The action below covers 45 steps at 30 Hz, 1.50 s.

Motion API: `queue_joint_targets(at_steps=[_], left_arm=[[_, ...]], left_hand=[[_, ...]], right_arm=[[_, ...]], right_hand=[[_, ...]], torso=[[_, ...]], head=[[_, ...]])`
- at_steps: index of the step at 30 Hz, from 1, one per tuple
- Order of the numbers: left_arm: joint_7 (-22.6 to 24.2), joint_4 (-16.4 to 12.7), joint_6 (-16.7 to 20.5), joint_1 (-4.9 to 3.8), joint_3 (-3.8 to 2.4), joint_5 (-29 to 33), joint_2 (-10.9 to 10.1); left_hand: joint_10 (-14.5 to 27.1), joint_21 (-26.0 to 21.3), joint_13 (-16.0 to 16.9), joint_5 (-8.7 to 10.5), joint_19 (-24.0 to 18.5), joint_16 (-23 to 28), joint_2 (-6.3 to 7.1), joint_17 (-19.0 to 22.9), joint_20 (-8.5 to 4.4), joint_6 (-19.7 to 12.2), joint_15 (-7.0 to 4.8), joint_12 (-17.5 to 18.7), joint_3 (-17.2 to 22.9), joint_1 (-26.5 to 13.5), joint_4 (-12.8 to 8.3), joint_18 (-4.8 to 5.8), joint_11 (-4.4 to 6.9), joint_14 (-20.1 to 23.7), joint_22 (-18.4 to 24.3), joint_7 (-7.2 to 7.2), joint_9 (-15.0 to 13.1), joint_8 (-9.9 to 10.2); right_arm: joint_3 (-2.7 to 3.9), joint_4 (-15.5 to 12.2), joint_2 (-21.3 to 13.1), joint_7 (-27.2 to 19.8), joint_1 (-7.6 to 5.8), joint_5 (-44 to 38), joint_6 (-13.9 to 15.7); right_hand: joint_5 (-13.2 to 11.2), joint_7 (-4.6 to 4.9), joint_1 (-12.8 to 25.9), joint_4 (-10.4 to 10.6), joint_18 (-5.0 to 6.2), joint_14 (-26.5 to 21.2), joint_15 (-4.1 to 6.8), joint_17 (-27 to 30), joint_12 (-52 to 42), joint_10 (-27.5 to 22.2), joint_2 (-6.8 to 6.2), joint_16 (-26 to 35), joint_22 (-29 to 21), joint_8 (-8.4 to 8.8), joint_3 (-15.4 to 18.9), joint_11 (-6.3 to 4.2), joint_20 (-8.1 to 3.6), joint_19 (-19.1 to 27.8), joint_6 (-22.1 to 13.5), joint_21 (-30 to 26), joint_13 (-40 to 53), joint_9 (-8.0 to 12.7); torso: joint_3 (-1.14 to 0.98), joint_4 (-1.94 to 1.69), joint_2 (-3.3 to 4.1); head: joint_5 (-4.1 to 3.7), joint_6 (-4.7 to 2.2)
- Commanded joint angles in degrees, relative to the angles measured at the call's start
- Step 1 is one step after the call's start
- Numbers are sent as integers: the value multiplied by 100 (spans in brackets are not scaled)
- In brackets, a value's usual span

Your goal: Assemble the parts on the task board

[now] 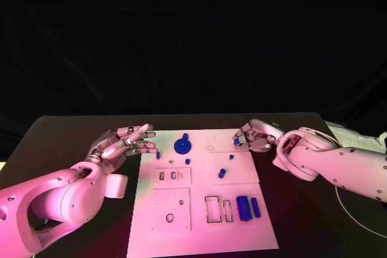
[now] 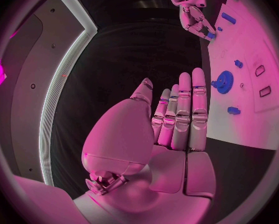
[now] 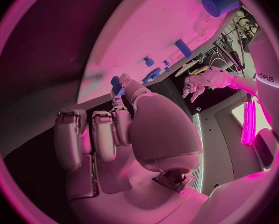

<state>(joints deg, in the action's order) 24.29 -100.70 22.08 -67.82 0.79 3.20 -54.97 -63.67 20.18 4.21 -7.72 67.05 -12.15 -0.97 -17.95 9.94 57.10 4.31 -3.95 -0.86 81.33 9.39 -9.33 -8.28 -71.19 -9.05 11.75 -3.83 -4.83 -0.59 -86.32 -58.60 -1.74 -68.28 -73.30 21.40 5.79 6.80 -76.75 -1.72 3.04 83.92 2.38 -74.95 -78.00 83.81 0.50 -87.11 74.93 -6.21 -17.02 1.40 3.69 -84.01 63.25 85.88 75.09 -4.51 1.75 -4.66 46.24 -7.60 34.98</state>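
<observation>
A black table (image 1: 72, 129) stands before a dark backdrop (image 1: 193, 45).

We read this as a robotics lab or test cell. A black table (image 1: 72, 129) stands against a dark backdrop, with a white task board (image 1: 202, 235) of machined cutouts lying across its middle. In the wrist views we see pale panelled walls with a lit strip (image 2: 52, 104) along one panel's edge, and cables hanging in the background.
</observation>
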Motion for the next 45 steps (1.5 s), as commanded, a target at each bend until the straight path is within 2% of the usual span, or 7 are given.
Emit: queue_joint_targets(at_steps=[1, 6, 14, 19, 22, 32, 45], left_arm=[[32, 33, -94, -3, -3, 9, 29], [37, 100, -104, -2, -3, 9, 64], [41, 229, -120, 1, 2, 16, 137], [36, 266, -124, 2, 7, 24, 177], [35, 273, -121, 2, 10, 26, 185], [37, 280, -125, 2, 13, 27, 199], [36, 277, -134, 3, 13, 28, 200]], left_hand=[[45, 23, -2, 17, -51, -1, -48, -9, 3, -4, 4, 20, -9, 3, -31, -93, 5, 43, -5, 4, 1, 21], [45, 23, -2, 17, -51, -1, -48, -9, 3, -4, 4, 20, -9, 3, -31, -93, 5, 43, -5, 4, 1, 21], [46, 26, -2, 17, -52, -1, -52, -15, 3, -4, 4, 21, -7, 7, -35, -94, 5, 44, -7, 4, 1, 23], [45, 27, -2, 17, -53, -1, -54, -18, 3, -3, 4, 20, -6, 8, -36, -94, 6, 44, -8, 3, 1, 23], [45, 27, -2, 17, -53, -1, -55, -19, 3, -2, 4, 20, -6, 8, -37, -93, 6, 45, -8, 2, 0, 22], [45, 27, -2, 17, -53, -1, -55, -19, 3, -2, 4, 20, -6, 8, -37, -93, 6, 45, -8, 2, 0, 22], [42, 29, -1, 17, -57, 1, -58, -24, 3, 1, 4, 18, -6, 9, -38, -93, 8, 48, -10, 0, 0, 22]], right_arm=[[7, -332, 51, 596, -44, 162, 245], [8, -737, 252, 1031, -74, 21, 273], [-8, -1198, 893, 1717, -11, -676, 182], [-48, -1196, 1189, 1909, 71, -870, 95], [-66, -1155, 1347, 2004, 161, -1008, 87], [-116, -1034, 1725, 2254, 378, -1326, -38], [-138, -871, 1886, 2404, 474, -1641, -187]], right_hand=[[19, -98, 115, 52, -95, 475, 51, -834, 91, -50, 18, -7, 521, -72, -4, -30, -44, -167, 143, 1, 572, -73], [23, -94, 162, 70, -87, 471, 51, -814, 204, -109, 21, 3, 480, -56, -16, -29, -46, -150, 121, -18, 496, -68], [34, -87, 209, 80, -81, 471, 50, -816, 331, -175, 10, 5, 450, -37, -31, -24, -47, -137, 97, -33, 412, -62], [124, -85, 285, 94, -80, 471, 47, -819, 366, -186, -60, 6, 445, -27, -20, -22, -46, -136, 95, -38, 392, -59], [147, -87, 291, 93, -80, 471, 48, -817, 375, -188, -65, 7, 445, -26, -26, -24, -46, -137, 98, -39, 387, -59], [172, -91, 289, 84, -78, 469, 50, -805, 388, -192, -71, 13, 433, -26, -38, -27, -47, -132, 103, -44, 379, -59], [185, -90, 296, 77, -77, 469, 51, -805, 397, -194, -91, 14, 428, -25, -39, -27, -48, -130, 106, -47, 374, -59]], torso=[[7, 11, -23], [19, 9, -65], [42, -21, -141], [67, -45, -172], [76, -32, -183], [80, -39, -185], [75, -31, -179]], head=[[19, 13], [47, 50], [118, 165], [121, 228], [158, 258], [202, 314], [261, 375]])
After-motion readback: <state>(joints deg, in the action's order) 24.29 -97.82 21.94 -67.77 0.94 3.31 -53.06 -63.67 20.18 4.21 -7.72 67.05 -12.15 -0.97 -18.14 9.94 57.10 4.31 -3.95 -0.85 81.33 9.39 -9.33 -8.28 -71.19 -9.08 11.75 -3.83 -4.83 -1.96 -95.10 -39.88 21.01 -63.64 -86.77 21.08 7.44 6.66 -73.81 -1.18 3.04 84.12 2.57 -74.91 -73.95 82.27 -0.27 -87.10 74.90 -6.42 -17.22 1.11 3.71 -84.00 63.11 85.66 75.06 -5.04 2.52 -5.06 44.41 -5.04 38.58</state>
